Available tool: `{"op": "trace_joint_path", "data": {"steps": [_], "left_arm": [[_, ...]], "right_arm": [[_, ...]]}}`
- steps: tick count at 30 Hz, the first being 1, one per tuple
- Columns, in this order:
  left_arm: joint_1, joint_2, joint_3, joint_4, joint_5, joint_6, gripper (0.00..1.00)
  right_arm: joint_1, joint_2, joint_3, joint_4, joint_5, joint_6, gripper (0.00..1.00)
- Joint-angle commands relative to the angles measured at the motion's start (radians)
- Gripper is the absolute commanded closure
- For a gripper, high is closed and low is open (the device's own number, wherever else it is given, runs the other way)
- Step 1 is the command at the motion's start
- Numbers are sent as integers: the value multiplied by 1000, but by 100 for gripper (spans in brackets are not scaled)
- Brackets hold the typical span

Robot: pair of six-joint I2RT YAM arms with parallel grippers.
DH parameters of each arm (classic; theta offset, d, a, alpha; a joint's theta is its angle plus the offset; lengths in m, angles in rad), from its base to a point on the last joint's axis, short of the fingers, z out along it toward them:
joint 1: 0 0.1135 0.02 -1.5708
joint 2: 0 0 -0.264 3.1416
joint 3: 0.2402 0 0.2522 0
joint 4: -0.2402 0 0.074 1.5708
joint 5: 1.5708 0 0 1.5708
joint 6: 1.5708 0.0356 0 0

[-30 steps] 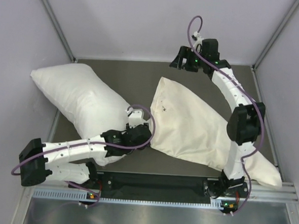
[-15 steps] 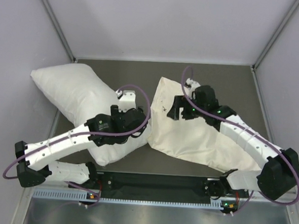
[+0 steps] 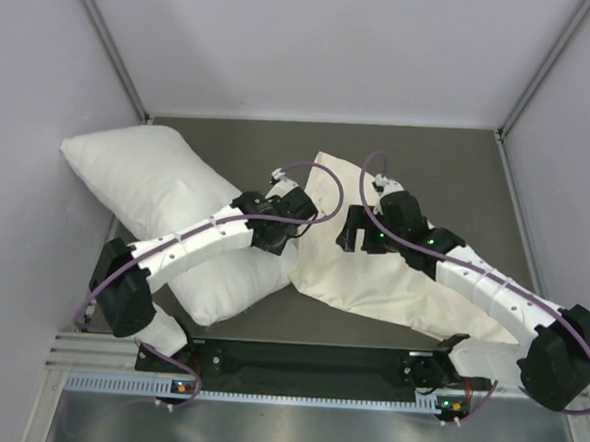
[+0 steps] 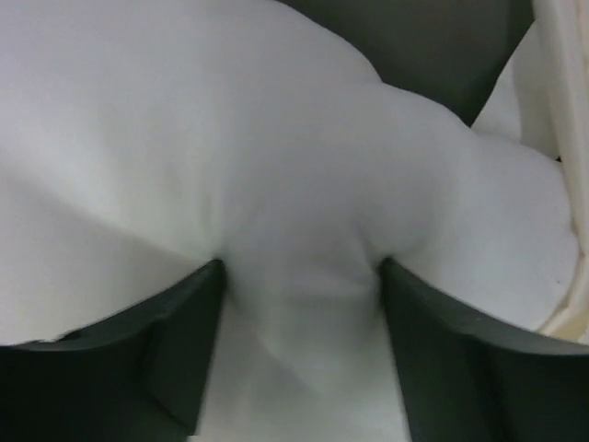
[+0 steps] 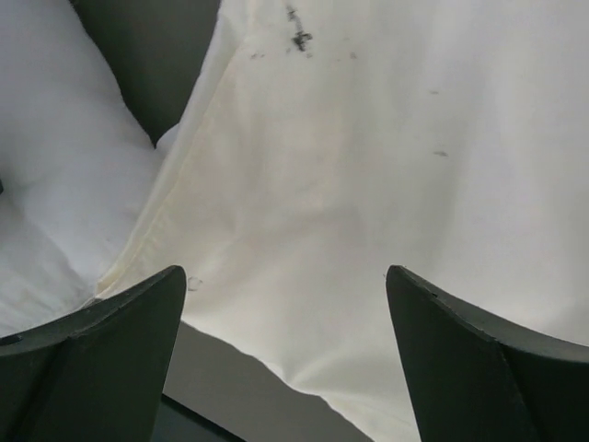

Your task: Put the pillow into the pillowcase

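Pillow (image 3: 147, 182) sat on the left half of the table (image 3: 250, 138), w/ the pillowcase (image 3: 371, 281) lying right beside it, edges touching. Left gripper (image 4: 299, 276) had a fat fold of the pillow bunched btwn its 2 fingers. Right gripper (image 5: 285, 272) hung over the pillowcase near its hem, jaws wide, holding nothing. Case had a few dark specks, fwiw.
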Motion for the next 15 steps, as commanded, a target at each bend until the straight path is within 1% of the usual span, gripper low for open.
{"op": "trace_joint_path", "data": {"steps": [1,2,3,4,5,6,9,10,11,12,13,15], "left_arm": [[64,53,-54,21,38,56,38],[79,58,-92,32,73,58,44],[94,52,-109,46,88,62,54],[134,44,-126,58,104,67,69],[159,24,-150,73,120,81,83],[227,10,-157,75,116,87,100],[361,-60,-138,67,99,107,100],[462,-85,-128,75,111,118,100],[508,-138,-99,96,128,140,100],[550,-163,-82,116,174,151,100],[611,-187,-40,126,188,160,100],[640,-215,16,118,190,159,100]], "right_arm": [[-87,-111,-38,-34,101,45,11],[-113,-131,-53,-40,101,47,12],[-177,-156,-68,-46,101,53,14],[-210,-177,-97,-48,98,54,15],[-239,-217,-110,-49,92,53,16],[-289,-233,-119,-48,72,50,15],[-334,-233,-127,-49,29,34,15],[-333,-213,-124,-49,22,31,15],[-336,-204,-122,-48,22,30,15],[-334,-197,-124,-42,-19,33,15],[-333,-187,-133,-16,-35,36,15],[-330,-173,-134,17,-99,33,16]]}}
